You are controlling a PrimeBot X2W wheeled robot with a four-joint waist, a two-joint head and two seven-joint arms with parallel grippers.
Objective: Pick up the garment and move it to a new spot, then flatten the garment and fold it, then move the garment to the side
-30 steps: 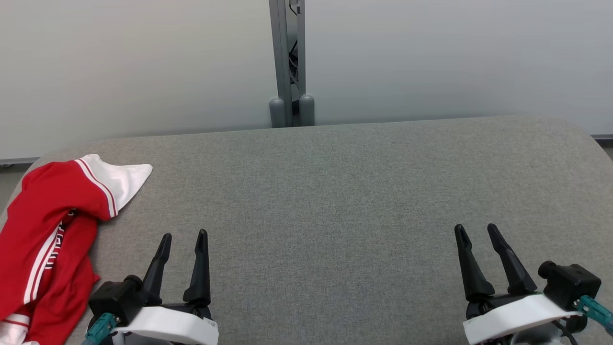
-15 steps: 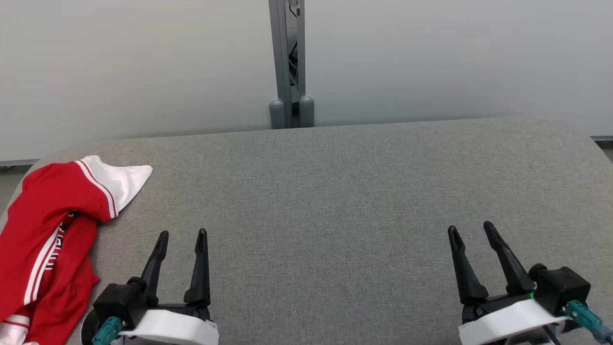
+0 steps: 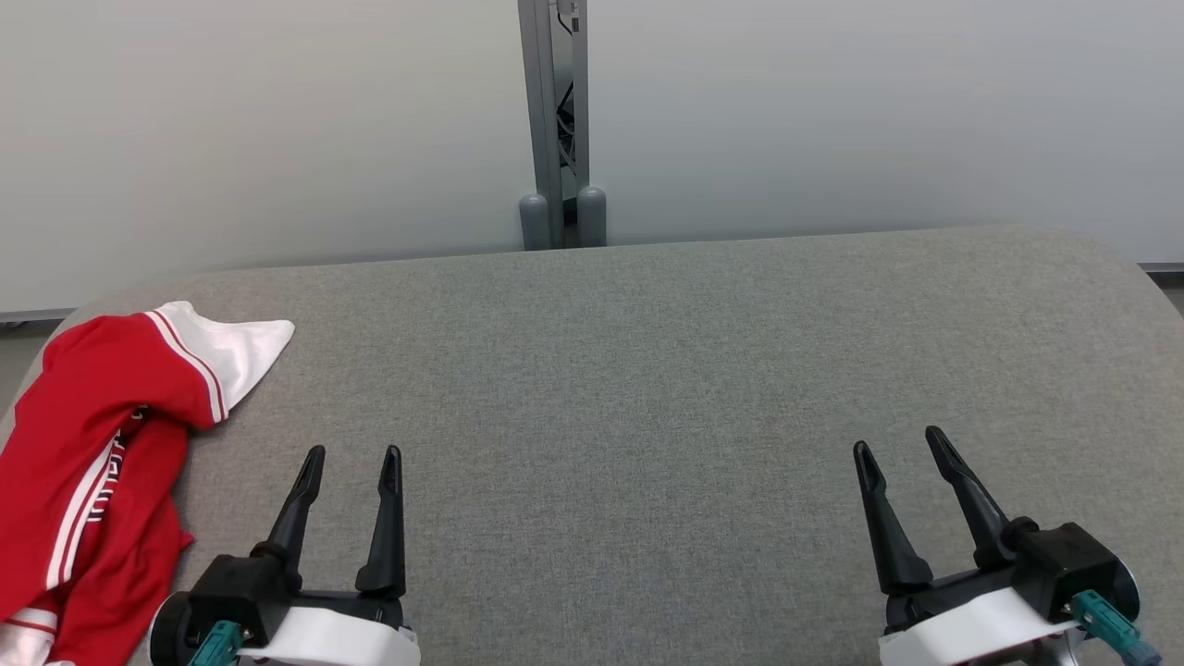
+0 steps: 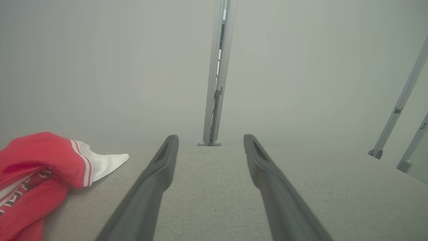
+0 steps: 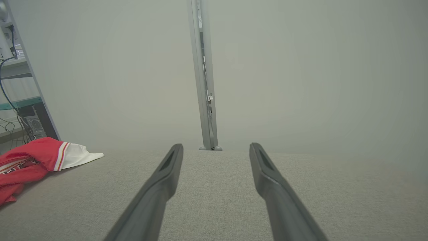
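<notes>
Hovering low at the near edge of the grey table (image 3: 629, 370), the left gripper (image 3: 354, 453) and the right gripper (image 3: 897, 440) both had their fingers spread apart, and nothing sat between either pair. They stood well apart from each other, tips pointing away from the robot across bare cloth.

And the red garment (image 3: 92, 435)? It lay off to the outer side of the left gripper, near it but not touching, running from beside the wrist to just past the fingertips. From the right gripper it was far across the table, right over on the opposite side. No finger had contact with it.

So, by the look of things, the job had not got going: no lift, no move to a new spot, no flattening, no fold, no final shift to the side. Every step seemed left to do, and the left gripper looked the better placed for the first grab.

The garment itself was a crumpled heap, red fabric bunched and rolled over on itself. One white end, edged with thin red and white stripes, poked out flat toward the far side, ahead of the left fingertips. A white band with some lettering ran down through the folds, too creased to read. Its nearest end reached the picture's edge, so whether it hung off the table could not be told. It looked thin, soft and slippery, likely to sag and slide once pinched.
</notes>
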